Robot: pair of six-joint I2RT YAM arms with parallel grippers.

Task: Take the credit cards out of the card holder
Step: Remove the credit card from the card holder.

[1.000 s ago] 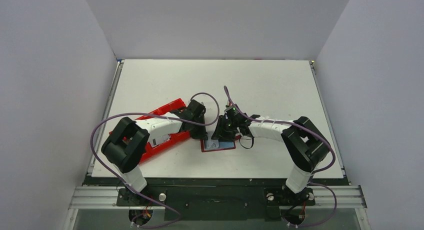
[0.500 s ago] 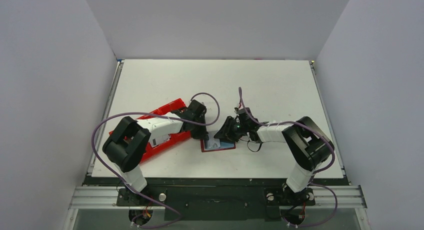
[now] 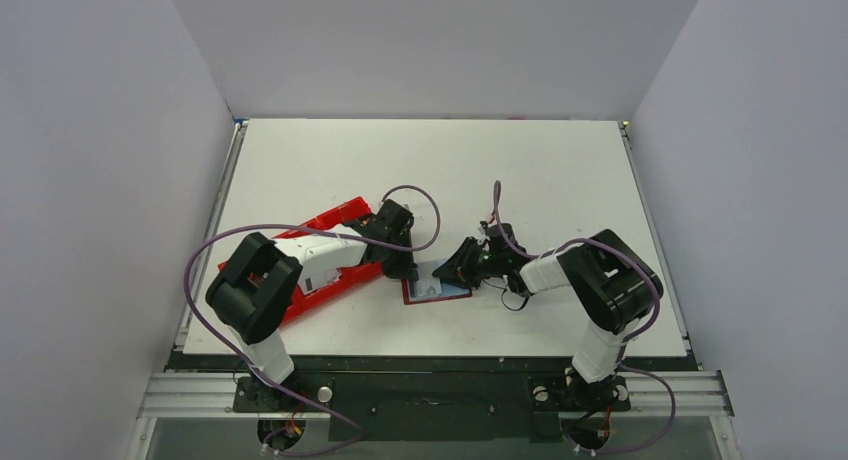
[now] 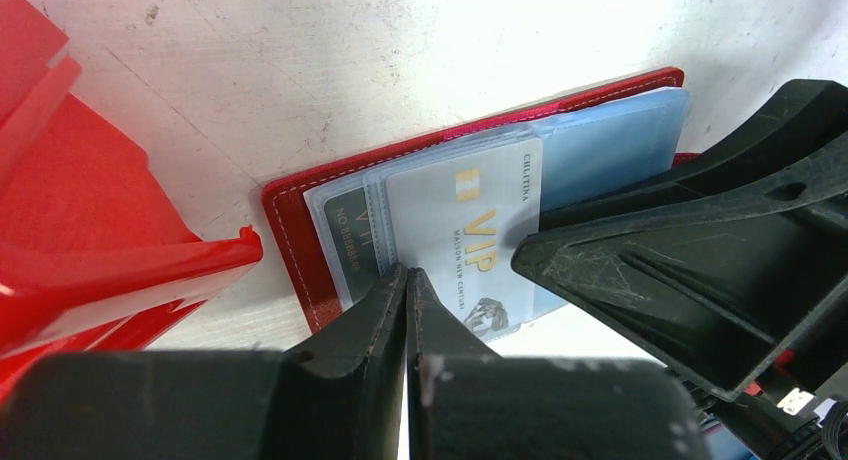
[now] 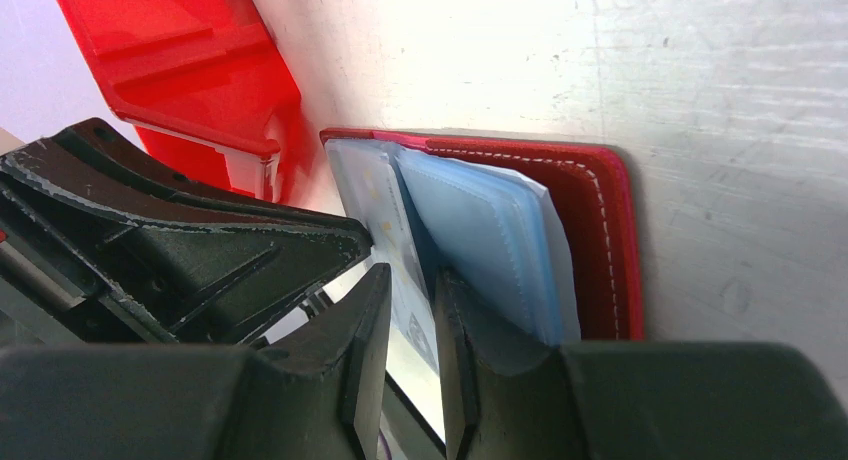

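The card holder (image 3: 440,292) lies open on the table, dark red with pale blue sleeves (image 5: 500,230). A silver-grey credit card (image 4: 470,230) marked VIP sticks partly out of a sleeve. My left gripper (image 4: 408,275) is shut and empty, with its tips pressed down on the holder's near left part (image 4: 290,230). My right gripper (image 5: 412,305) comes in low from the holder's other side. Its jaws straddle the protruding edge of the card (image 5: 400,270), and a narrow gap still shows on one side. In the top view both grippers (image 3: 405,268) (image 3: 452,272) meet over the holder.
A bright red compartment tray (image 3: 330,218) lies just left of the holder, under my left arm, and its corner (image 4: 200,255) almost touches the holder. The two gripper bodies are close together above the holder.
My right gripper has turned at the holder's edge, its jaws narrowing around the card. My left gripper has closed fully and stayed in place.
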